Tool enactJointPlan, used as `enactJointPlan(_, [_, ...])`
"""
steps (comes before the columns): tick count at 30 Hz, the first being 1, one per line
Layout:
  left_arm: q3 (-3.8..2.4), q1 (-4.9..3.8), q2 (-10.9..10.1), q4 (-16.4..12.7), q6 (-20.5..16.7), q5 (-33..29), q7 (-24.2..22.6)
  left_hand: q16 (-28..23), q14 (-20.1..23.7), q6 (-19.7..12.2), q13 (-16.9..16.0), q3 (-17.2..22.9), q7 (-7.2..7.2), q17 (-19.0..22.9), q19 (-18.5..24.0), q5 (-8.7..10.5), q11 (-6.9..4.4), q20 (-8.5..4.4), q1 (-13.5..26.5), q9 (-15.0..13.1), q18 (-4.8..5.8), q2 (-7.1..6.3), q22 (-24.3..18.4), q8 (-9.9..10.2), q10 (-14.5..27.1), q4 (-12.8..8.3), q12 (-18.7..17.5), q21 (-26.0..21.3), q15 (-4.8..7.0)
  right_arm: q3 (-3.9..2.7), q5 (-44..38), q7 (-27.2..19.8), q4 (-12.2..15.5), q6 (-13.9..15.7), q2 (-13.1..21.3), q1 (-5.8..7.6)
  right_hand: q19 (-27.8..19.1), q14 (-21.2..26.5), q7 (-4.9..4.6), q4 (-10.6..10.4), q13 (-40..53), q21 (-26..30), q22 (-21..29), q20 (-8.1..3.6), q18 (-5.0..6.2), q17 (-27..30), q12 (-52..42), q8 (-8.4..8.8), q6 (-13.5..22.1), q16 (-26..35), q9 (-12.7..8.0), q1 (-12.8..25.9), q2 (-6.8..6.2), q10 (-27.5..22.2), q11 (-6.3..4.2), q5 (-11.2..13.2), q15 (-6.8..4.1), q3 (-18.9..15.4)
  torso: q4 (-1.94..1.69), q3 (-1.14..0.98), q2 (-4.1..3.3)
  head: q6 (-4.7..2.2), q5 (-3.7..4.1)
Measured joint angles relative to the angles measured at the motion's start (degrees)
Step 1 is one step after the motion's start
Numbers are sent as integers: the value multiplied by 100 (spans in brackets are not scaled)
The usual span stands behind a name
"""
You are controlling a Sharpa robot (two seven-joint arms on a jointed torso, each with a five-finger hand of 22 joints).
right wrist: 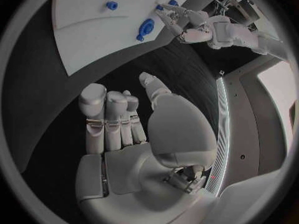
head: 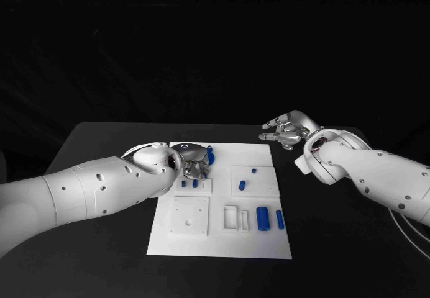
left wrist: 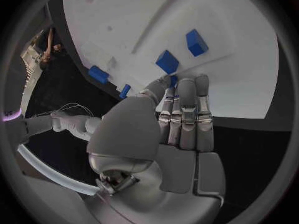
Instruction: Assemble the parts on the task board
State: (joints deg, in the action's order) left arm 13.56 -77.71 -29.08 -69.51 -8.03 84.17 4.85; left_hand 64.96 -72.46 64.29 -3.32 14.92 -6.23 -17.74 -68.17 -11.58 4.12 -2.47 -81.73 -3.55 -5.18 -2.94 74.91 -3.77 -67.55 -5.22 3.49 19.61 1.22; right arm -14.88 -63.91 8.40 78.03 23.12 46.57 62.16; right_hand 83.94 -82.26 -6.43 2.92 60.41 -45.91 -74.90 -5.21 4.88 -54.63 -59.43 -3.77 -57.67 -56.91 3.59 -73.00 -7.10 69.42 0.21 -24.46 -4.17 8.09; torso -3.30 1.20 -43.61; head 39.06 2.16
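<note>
white task board [head: 224,242] has the left hand [head: 192,166] working at its 11 o'clock corner, grasp unclear; right hand [head: 288,130] waits released at 2 o'clock.

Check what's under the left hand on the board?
The left hand hovers over the task board; small blue parts show by its fingers. Anything directly beneath the palm is hidden.

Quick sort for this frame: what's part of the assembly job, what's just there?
Job:
- task board
- blue parts on it, e.g. the large cylinder and the small piece
- left hand, over the board's far left area
- right hand, holding nothing, off the board

Just there:
- black table
</note>
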Motion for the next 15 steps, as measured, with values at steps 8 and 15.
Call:
enactJointPlan(8, [-10,-10,23,22,130,-8,2,0,0,50,0,81,-11,0,125,2,-1,19,-50,0,28,94,0,0,-15,-12,0,248,0,0,0,-1,1,-2,3,0,0,0,6,0,0,0,0,0,-2,0,0,0,-57,0,0,0,0,0,0,0,0,0,-2,0,0,8,14])
enactJointPlan(15, [-15,-11,59,68,159,-8,-1,0,0,-58,0,145,-6,0,125,1,-1,20,-52,1,28,92,-1,0,-15,-11,0,311,0,0,0,-2,4,-3,2,0,0,0,6,0,0,0,0,0,-4,0,0,0,-57,0,0,0,0,0,0,0,0,0,3,0,-4,5,23])
